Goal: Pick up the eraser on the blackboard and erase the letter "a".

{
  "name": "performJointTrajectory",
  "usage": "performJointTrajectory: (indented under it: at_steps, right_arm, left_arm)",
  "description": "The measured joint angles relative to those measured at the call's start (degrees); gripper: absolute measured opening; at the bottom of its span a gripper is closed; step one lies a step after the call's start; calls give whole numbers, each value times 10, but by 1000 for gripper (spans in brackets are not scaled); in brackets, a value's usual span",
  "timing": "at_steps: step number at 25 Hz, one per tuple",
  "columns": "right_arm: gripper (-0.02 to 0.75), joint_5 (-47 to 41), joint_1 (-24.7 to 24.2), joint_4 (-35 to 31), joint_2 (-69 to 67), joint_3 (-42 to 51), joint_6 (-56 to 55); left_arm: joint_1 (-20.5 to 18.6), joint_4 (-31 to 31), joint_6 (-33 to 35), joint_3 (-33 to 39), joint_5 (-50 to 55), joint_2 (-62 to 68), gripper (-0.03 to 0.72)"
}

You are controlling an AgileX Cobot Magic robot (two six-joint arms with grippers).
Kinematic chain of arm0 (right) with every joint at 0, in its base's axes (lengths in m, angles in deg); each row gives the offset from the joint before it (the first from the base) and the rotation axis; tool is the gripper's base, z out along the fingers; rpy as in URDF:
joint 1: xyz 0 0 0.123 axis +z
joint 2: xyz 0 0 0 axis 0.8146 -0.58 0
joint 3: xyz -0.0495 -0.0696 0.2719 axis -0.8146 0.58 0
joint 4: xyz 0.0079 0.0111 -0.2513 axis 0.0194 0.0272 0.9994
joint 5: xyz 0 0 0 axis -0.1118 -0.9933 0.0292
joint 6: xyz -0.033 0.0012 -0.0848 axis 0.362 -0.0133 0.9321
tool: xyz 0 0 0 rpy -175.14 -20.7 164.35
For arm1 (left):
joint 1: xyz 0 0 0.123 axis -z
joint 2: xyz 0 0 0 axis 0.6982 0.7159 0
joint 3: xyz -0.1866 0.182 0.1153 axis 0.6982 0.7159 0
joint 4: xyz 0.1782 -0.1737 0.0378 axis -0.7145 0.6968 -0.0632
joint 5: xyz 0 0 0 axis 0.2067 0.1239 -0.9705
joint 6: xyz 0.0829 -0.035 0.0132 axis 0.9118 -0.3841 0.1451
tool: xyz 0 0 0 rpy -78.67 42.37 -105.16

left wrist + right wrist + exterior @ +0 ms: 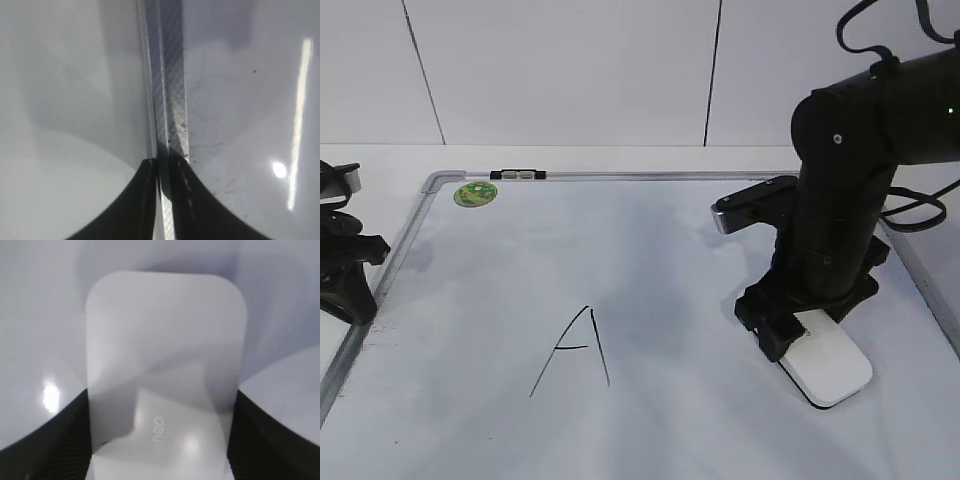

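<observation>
Eraser (830, 367): white block lying flat on the blackboard (650, 300), lower right of the exterior frame.
Right gripper (160, 440): down over the eraser's far end, a dark finger pressed to each long side, clamping it.
Left gripper (165, 200): at the far left edge, fingers drawn together over the board's metal frame, holding nothing.
Writing: a capital "A" (575, 350) lower centre, well apart from the eraser.
Green sticker (475, 194): upper left corner.

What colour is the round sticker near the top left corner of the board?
The sticker is green with some lighter markings; it shows only in the exterior view.
</observation>
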Motion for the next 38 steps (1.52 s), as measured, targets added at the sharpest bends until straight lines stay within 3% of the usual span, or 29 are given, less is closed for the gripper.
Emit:
performJointTrajectory:
  at_steps: [8, 17, 30, 38]
  right_arm:
    - [563, -17, -8, -65, 23, -38, 23]
    - [563, -52, -26, -74, 80, -43, 18]
    - [562, -64, -192, -71, 110, 1, 18]
    - [563, -21, -257, -79, 110, 28, 49]
  left_arm:
    - [0, 0, 0, 0, 0, 0, 72]
    - [0, 0, 0, 0, 0, 0, 73]
    - [0, 0, 0, 0, 0, 0, 74]
    - [0, 0, 1, 0, 0, 0, 77]
